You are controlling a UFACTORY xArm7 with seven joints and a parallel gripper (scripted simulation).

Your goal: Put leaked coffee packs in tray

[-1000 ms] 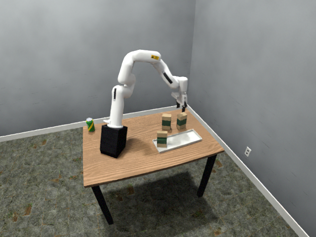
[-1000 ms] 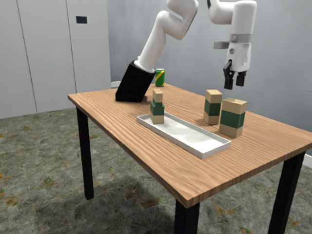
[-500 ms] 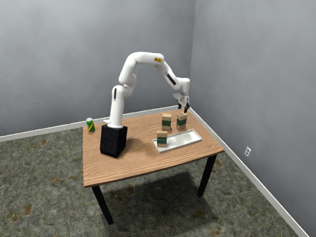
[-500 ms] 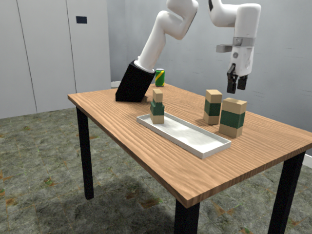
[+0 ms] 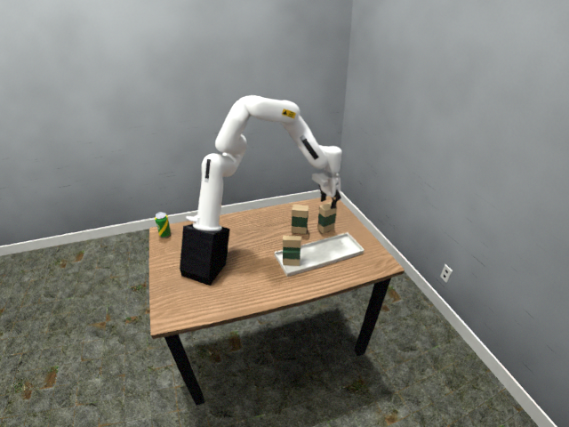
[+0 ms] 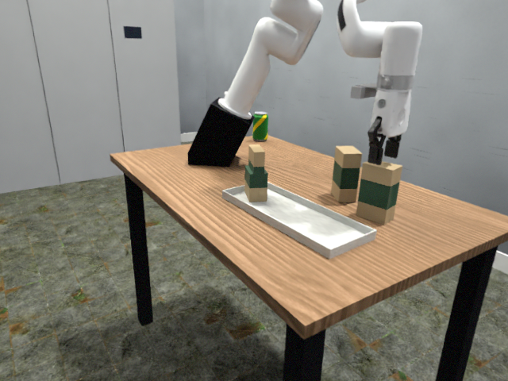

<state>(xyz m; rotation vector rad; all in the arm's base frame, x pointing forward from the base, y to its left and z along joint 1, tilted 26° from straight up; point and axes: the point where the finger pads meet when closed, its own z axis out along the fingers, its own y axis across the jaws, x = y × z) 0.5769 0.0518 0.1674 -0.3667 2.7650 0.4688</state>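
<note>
Three tan coffee packs with green bands stand on the wooden table. One pack (image 5: 292, 250) (image 6: 256, 174) stands inside the white tray (image 5: 319, 253) (image 6: 299, 219) at its end nearest the robot base. A second pack (image 5: 300, 219) (image 6: 346, 174) stands behind the tray. The third pack (image 5: 326, 217) (image 6: 378, 192) stands beside it, nearest the wall. My gripper (image 5: 330, 197) (image 6: 382, 152) is open and points down, its fingertips just at the top of the third pack, one on each side. Nothing is held.
A green and yellow can (image 5: 163, 224) (image 6: 259, 126) stands at the table's far corner behind the black robot base (image 5: 204, 253) (image 6: 217, 138). The wall is close behind the third pack. The tray's other end is empty.
</note>
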